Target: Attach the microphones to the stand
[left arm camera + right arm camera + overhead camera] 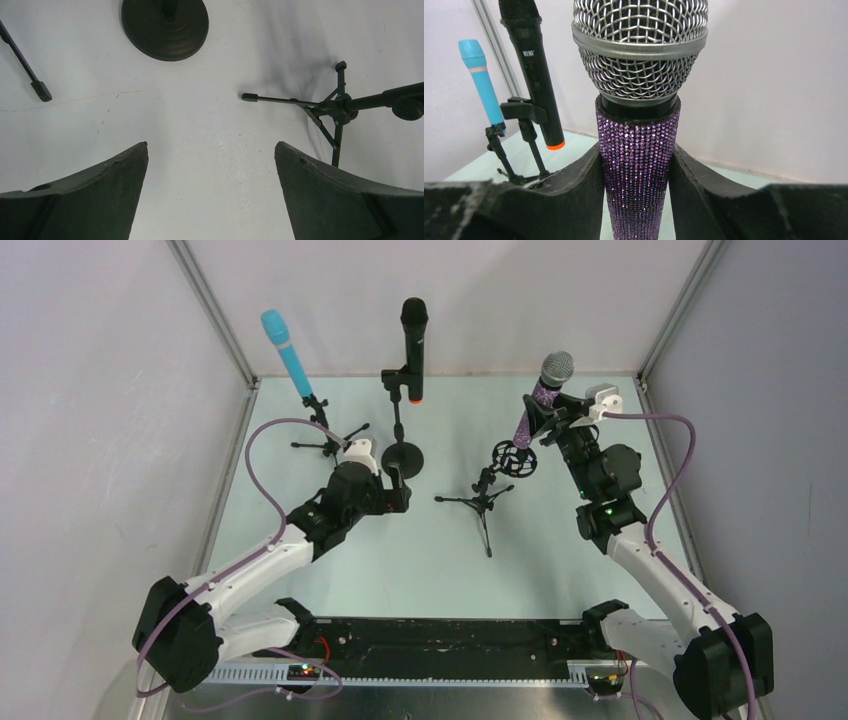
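- Top external view: the turquoise microphone (287,353) is seen clipped on a small tripod stand (325,435) at about eleven o'clock on the counter (400,570), with its head tilted toward eleven o'clock
- The black microphone with an orange end (413,345) is held upright in the clip of the round-base stand (402,455) at twelve o'clock, orange end down
- The purple glitter microphone (545,390) is found at about two o'clock, raised off the counter with its mesh head up, and is pinched around its body by the right hand (556,416)
- Its lower end is seen at the ring mount (515,458) of the third stand (485,505), a tripod near the counter's middle; whether it is seated in the ring cannot be told
- In the right wrist view both fingers are pressed against the glitter body just below the silver mesh head
- The left hand (211,145) is spread wide with nothing between its fingers, held over bare counter just at six o'clock of the round base
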Available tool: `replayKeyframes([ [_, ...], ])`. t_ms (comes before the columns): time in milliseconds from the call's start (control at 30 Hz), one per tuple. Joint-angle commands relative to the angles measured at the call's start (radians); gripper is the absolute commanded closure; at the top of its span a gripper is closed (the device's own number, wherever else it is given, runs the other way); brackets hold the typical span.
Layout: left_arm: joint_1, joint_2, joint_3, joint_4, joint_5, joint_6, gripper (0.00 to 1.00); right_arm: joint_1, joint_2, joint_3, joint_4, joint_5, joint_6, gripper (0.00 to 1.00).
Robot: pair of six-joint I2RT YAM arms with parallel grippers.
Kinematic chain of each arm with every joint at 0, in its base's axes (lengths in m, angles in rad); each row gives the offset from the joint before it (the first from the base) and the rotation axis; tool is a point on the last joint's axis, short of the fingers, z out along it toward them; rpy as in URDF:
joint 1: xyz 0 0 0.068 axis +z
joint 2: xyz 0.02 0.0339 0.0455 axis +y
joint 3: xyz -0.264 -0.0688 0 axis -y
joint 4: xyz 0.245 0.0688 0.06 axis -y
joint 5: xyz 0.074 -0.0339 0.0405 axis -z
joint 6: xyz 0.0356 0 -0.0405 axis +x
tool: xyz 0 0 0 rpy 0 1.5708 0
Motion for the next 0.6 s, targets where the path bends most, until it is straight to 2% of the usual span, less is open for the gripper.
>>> replayKeyframes([
  [0, 0.006, 0.008, 0.036, 0.012, 0.023, -0.007, 0.0, -0.008, 0.009, -0.01, 0.111, 0.015, 0.005, 1.0],
  [567, 0.005, 0.016, 0.031, 0.01, 0.05, -0.02, 0.0, -0.013, 0.065, -0.063, 0.146, -0.025, 0.026, 1.0],
])
